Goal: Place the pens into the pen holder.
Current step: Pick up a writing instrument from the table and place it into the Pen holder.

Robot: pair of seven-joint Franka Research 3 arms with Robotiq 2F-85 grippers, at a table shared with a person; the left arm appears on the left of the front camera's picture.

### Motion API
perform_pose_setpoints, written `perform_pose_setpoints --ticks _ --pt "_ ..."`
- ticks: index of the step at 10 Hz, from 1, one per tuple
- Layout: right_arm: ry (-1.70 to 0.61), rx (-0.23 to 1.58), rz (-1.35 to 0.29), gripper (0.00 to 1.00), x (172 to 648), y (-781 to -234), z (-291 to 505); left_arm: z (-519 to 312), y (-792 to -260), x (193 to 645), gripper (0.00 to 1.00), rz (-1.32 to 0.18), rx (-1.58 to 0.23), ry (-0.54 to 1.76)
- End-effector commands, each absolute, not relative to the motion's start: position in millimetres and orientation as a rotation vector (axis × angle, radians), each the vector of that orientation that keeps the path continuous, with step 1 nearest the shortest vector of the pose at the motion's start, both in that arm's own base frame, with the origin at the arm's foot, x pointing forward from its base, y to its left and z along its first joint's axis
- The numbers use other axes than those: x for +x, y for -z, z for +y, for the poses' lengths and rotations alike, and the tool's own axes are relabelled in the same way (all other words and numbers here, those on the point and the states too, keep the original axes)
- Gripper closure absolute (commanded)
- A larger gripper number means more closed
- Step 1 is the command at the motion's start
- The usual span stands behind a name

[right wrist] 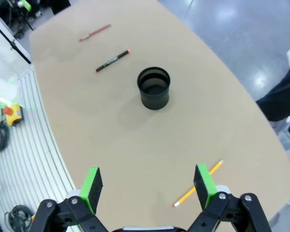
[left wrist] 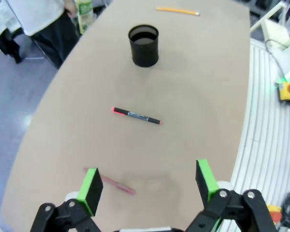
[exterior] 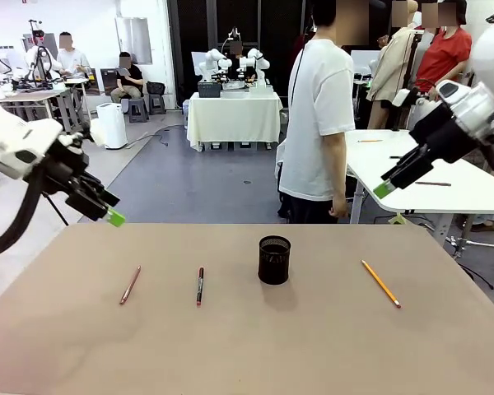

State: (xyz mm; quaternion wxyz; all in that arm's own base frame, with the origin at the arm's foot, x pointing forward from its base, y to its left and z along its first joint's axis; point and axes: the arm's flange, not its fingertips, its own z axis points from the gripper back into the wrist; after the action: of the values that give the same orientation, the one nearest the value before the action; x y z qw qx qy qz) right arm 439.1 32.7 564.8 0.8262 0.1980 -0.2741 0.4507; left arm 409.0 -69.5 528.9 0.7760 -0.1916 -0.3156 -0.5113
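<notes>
Pens are lying at nine and a pencil at three o'clock of the pen holder.
Left claw and right claw are gaping wide; a first pickup comes next.

We look across the table from its near edge; our wrist cameras look down from opposite ends, sharing the pen holder.

Two pens, one pencil, one pen holder, two tools
</notes>
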Motion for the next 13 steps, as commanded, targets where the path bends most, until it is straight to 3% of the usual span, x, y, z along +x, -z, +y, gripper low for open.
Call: perform_pose_setpoints --ticks 1,4,13 --pt "-0.990 0.392 -0.576 0.00 438.1 -586.3 22.0 -55.6 -542.2 415.2 0.00 -0.720 -0.463 1.107" --pt "-0.961 0.346 -0.592 0.00 434.7 -606.8 2.5 -40.5 -565.3 417.9 0.00 -0.747 -0.452 1.103" --pt "-0.949 0.444 -0.676 0.00 429.9 -621.4 -74.0 -17.4 -586.1 423.3 0.00 -0.825 -0.478 1.077"
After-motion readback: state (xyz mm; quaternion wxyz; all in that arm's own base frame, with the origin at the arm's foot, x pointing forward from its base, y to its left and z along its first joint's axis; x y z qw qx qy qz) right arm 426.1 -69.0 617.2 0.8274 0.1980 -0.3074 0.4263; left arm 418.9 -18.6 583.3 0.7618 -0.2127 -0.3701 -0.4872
